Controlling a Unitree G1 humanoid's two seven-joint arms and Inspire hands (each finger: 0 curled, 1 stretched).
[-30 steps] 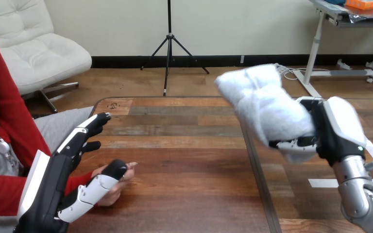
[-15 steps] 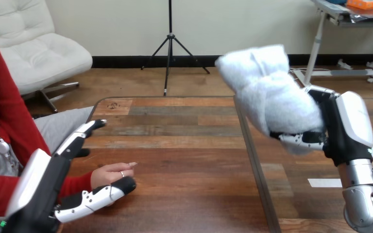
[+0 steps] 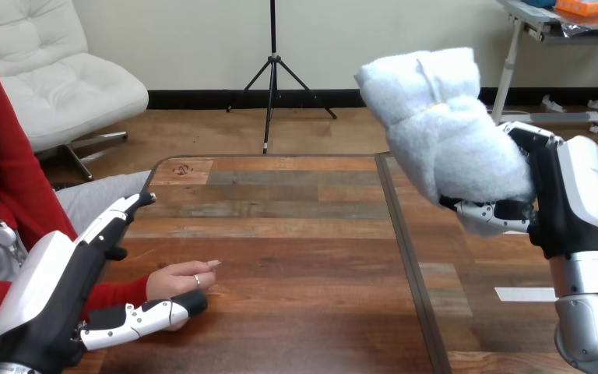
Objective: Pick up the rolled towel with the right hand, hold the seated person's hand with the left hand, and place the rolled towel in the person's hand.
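Up at right, our right hand (image 3: 570,199) grips the rolled towel (image 3: 444,125) — well above the table (image 3: 296,234). Our left hand (image 3: 51,290) is open w/ straight fingers, thumb just beside the person's hand (image 3: 177,279).

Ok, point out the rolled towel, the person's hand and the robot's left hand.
rolled towel (image 3: 445,128), head view, its white side.
person's hand (image 3: 173,280), head view, its back.
left hand (image 3: 35,284), head view, its white back shell.

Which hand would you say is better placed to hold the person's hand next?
Left hand: open beside the person's hand; the right hand is across the table, curled round the rolled towel.
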